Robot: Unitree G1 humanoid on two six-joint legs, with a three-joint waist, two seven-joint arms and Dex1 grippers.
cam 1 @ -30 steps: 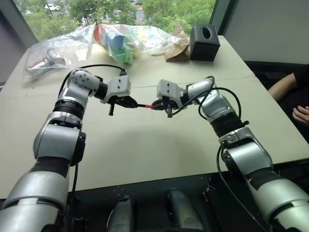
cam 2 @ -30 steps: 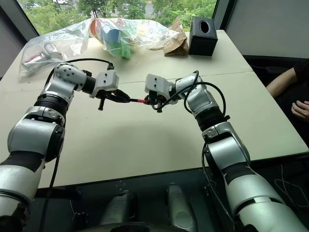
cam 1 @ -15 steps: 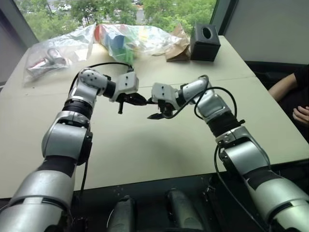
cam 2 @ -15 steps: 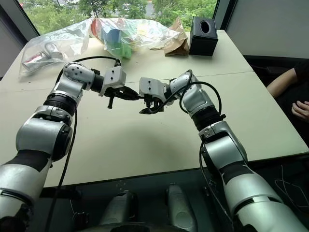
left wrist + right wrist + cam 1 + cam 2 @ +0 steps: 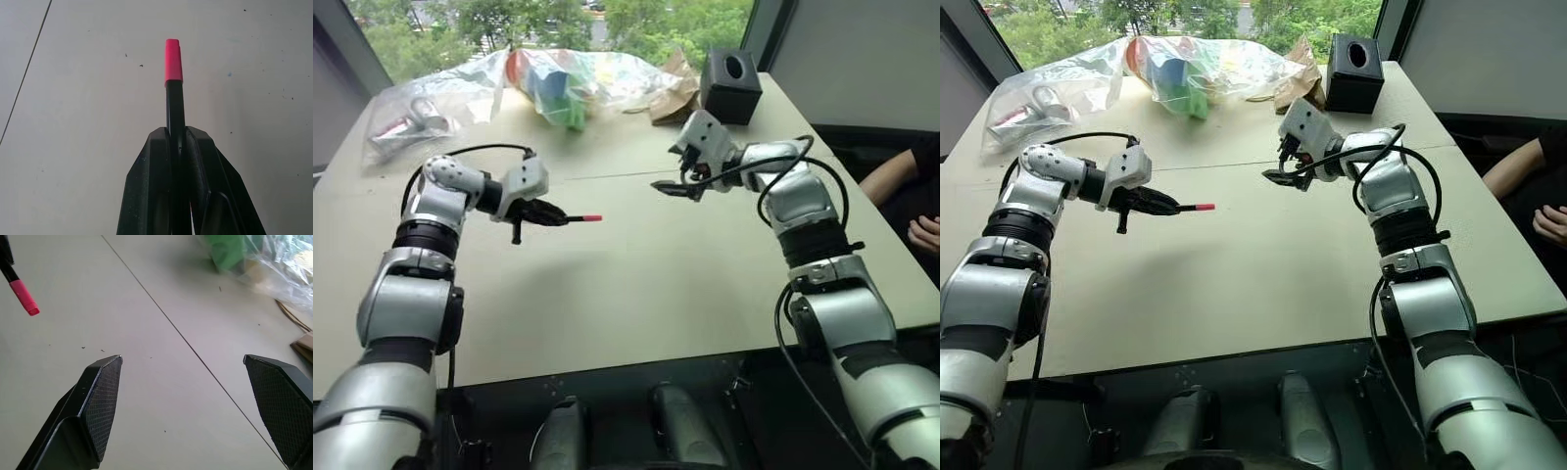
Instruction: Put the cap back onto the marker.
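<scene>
The left pincer (image 5: 544,212) pinches the slim black marker (image 5: 175,115) above the pale table (image 5: 636,284), its small pink plastic cap (image 5: 173,61) on the tip. Farther back, the right pincer (image 5: 674,188) is spread wide, holding nothing.

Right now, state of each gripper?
Left gripper: shut on the marker, the cap on its far end.
Right gripper: open, holding nothing.

red-pink cap (image 5: 173,60) sits on the slim black marker (image 5: 175,112), held level.
</scene>
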